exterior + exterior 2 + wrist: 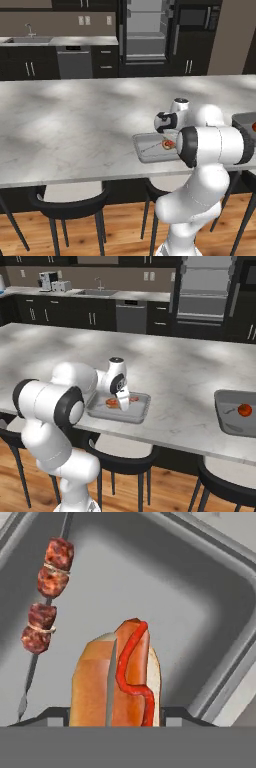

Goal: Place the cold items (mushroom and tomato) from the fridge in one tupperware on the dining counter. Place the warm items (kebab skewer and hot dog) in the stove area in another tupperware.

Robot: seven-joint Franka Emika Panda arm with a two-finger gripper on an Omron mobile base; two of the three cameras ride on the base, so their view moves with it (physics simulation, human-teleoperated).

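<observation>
Grey tupperware (145,150) half hidden behind arm; tool (121,397) tips unclear.

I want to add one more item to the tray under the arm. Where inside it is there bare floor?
In the tupperware, the floor is bare between the hot dog and the far and right walls. The side with the kebab skewer is tighter: a narrow strip separates it from the hot dog, which sits right at the pincer.

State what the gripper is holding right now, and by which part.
The gripper holds the hot dog by its near end, jaws on either side of the bun, over the tupperware beside the kebab skewer.
</observation>
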